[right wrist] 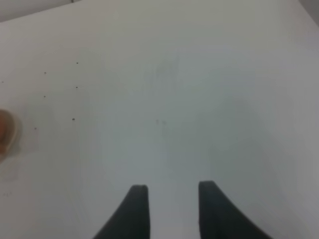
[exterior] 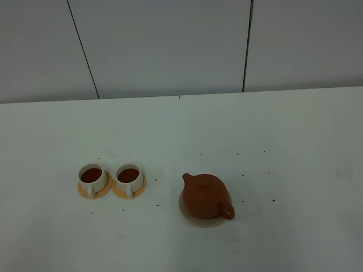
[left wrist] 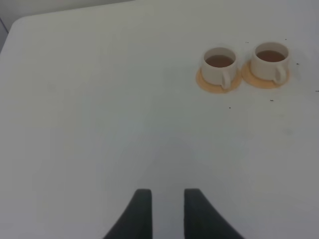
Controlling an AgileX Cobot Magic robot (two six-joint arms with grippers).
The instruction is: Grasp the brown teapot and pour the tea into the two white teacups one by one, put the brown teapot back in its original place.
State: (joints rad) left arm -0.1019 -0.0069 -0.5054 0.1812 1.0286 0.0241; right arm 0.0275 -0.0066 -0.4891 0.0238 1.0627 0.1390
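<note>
Squat round matte clay brown teapot [exterior: 205, 196], knobbed lid, loop handle, sits on flat tan coaster [exterior: 202, 220], centre-right of smooth white table [exterior: 295, 130]. Two white teacups [exterior: 92, 177] [exterior: 129, 177], cylindrical, w/ dark tea, on orange saucers [exterior: 94, 191], side by side left of pot. Small dark specks [exterior: 243, 175] dot table around pot. Left gripper [left wrist: 163, 199] & right gripper [right wrist: 171, 196]: jaws apart, nothing between, over bare table.

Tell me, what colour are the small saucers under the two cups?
Orange saucers, clearest in the left wrist view.
</note>
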